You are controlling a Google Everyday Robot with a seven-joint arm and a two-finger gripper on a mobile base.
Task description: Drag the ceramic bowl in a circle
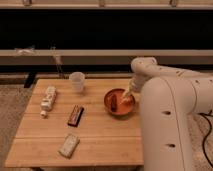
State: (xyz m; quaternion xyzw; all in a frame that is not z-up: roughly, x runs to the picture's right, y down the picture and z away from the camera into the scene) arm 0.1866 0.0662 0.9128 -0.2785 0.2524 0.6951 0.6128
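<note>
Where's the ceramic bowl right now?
In the camera view, the ceramic bowl sits on the right part of the wooden table, right of the dark bar and nearer than the plastic cup, with the end effector over its right half.
</note>
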